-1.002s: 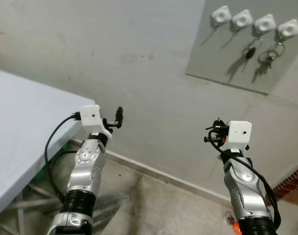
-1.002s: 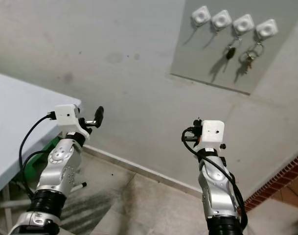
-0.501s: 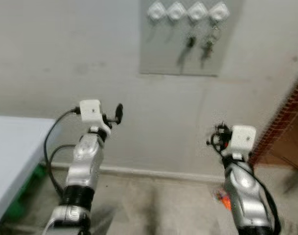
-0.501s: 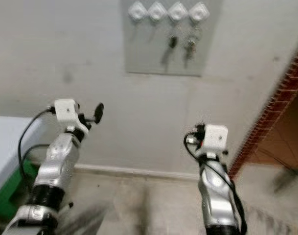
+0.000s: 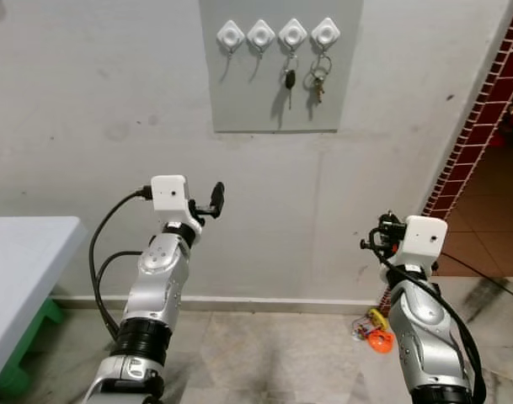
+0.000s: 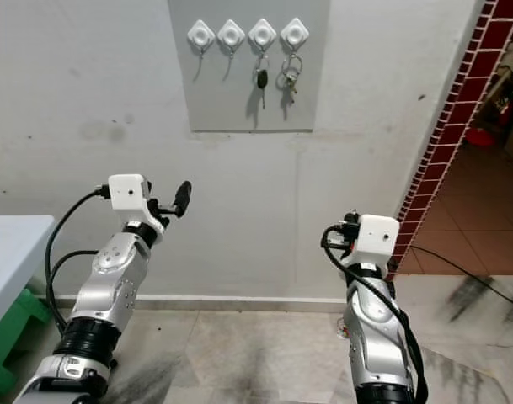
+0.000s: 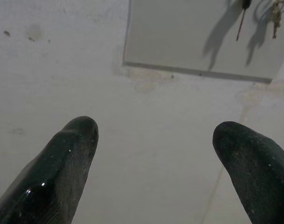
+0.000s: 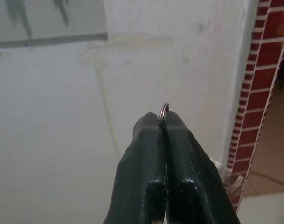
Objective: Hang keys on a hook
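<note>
A grey panel (image 5: 239, 101) on the wall carries a row of white hooks (image 5: 230, 34). A black key (image 5: 289, 80) hangs from the third hook and a key bunch (image 5: 317, 81) from the fourth; the two hooks on the left are bare. My right gripper (image 8: 162, 122) is shut on a thin metal key ring (image 8: 163, 108) that sticks out between its fingertips; what hangs from the ring is hidden. It is raised at chest height (image 5: 372, 241), well below and right of the panel. My left gripper (image 5: 216, 200) is open with nothing in it (image 7: 155, 135), pointing at the wall under the panel.
A white table (image 5: 20, 252) juts in at the left with a green stool (image 5: 29, 337) under it. A red brick wall edge (image 5: 492, 109) and a doorway lie to the right. A small orange object (image 5: 376, 338) lies on the floor by the baseboard.
The camera has swung round and levelled, so the panel now stands straight ahead and the table has slid left. Both arms have swung round with the camera; the right gripper stays shut.
</note>
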Available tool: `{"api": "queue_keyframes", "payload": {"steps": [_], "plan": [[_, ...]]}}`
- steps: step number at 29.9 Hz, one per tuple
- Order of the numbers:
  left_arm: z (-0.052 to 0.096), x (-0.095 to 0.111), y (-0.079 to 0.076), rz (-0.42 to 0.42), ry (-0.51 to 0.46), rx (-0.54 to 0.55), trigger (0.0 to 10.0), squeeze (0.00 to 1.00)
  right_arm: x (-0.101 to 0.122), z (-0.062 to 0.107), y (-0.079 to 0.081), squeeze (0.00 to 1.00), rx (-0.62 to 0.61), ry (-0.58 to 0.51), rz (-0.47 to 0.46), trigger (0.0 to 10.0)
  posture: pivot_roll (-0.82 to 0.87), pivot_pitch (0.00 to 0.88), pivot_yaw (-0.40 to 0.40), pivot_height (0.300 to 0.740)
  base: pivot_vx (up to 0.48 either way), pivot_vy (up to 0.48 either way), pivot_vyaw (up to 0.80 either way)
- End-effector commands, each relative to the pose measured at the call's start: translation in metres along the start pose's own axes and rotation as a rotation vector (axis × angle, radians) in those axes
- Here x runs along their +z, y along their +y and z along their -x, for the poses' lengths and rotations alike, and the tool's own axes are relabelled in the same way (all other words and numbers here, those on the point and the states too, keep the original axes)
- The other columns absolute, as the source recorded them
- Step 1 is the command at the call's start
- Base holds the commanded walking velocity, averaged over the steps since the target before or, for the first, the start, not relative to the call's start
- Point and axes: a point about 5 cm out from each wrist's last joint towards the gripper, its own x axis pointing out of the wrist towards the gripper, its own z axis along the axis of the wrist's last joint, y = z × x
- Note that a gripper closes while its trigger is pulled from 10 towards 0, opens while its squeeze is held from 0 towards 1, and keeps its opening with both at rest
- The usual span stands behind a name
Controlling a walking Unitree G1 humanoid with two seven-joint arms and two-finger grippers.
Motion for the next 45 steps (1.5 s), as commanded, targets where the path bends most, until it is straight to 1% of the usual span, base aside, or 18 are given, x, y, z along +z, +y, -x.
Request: {"api": "queue_keyframes", "payload": {"steps": [1, 6, 10, 11, 21, 24, 29, 31, 34, 36, 45], "plan": [[0.0007, -0.0017, 0.0029, 0.005, 0.013, 0.011, 10.0, 0.00, 0.0040, -0.0036, 0.0020, 0.00, 0.003, -0.010, 0.006, 10.0, 0.01, 0.000, 0.049, 0.740, 0.000, 0.000, 0.00], [0.0004, -0.0013, 0.0015, 0.005, 0.009, 0.004, 10.0, 0.00, 0.0047, -0.0040, 0.0027, 0.00, 0.009, -0.013, 0.015, 10.0, 0.01, 0.000, 0.047, 0.740, 0.000, 0.000, 0.00], [0.0002, -0.0021, 0.0018, 0.005, 0.015, 0.004, 10.0, 0.00, 0.0048, -0.0032, 0.0037, 0.00, 0.016, -0.012, 0.012, 10.0, 0.01, 0.000, 0.046, 0.740, 0.000, 0.250, 0.00], [0.0001, -0.0024, 0.0012, 0.015, 0.016, 0.002, 10.0, 0.00, 0.0050, -0.0028, 0.0036, 0.00, 0.016, -0.014, 0.016, 10.0, 0.01, 0.000, 0.045, 0.740, 0.000, 0.480, 0.00], [0.0006, -0.0037, -0.0002, 0.014, 0.020, -0.004, 10.0, 0.00, 0.0041, -0.0012, 0.0031, 0.00, 0.021, -0.012, 0.026, 10.0, 0.00, 0.000, 0.045, 0.740, 0.000, 0.480, 0.00], [0.0008, -0.0041, -0.0003, 0.012, 0.020, -0.005, 10.0, 0.00, 0.0039, -0.0007, 0.0037, 0.00, 0.023, -0.012, 0.029, 10.0, 0.00, 0.000, 0.044, 0.740, 0.000, 0.272, 0.00], [0.0013, -0.0054, -0.0007, -0.006, 0.030, 0.000, 10.0, 0.00, 0.0034, -0.0005, 0.0042, 0.00, 0.026, -0.010, 0.028, 10.0, 0.01, 0.000, 0.044, 0.740, 0.000, 0.000, 0.00], [0.0015, -0.0074, -0.0005, 0.002, 0.046, 0.008, 10.0, 0.00, 0.0030, -0.0002, 0.0049, 0.00, 0.028, -0.009, 0.030, 10.0, 0.01, 0.000, 0.042, 0.740, 0.000, 0.000, 0.00], [0.0023, -0.0067, -0.0013, -0.003, 0.032, -0.006, 10.0, 0.00, 0.0026, 0.0003, 0.0057, 0.00, 0.032, -0.007, 0.030, 10.0, 0.01, 0.000, 0.041, 0.740, 0.000, 0.000, 0.00], [0.0023, -0.0083, -0.0007, -0.009, 0.048, 0.001, 10.0, 0.00, 0.0023, 0.0005, 0.0057, 0.00, 0.033, -0.006, 0.030, 10.0, 0.01, 0.000, 0.040, 0.740, 0.000, 0.000, 0.00], [0.0023, -0.0073, 0.0006, 0.017, 0.047, -0.003, 10.0, 0.00, 0.0015, 0.0009, 0.0072, 0.00, 0.039, -0.004, 0.028, 10.0, 0.01, 0.000, 0.038, 0.740, 0.000, 0.000, 0.00]]}}
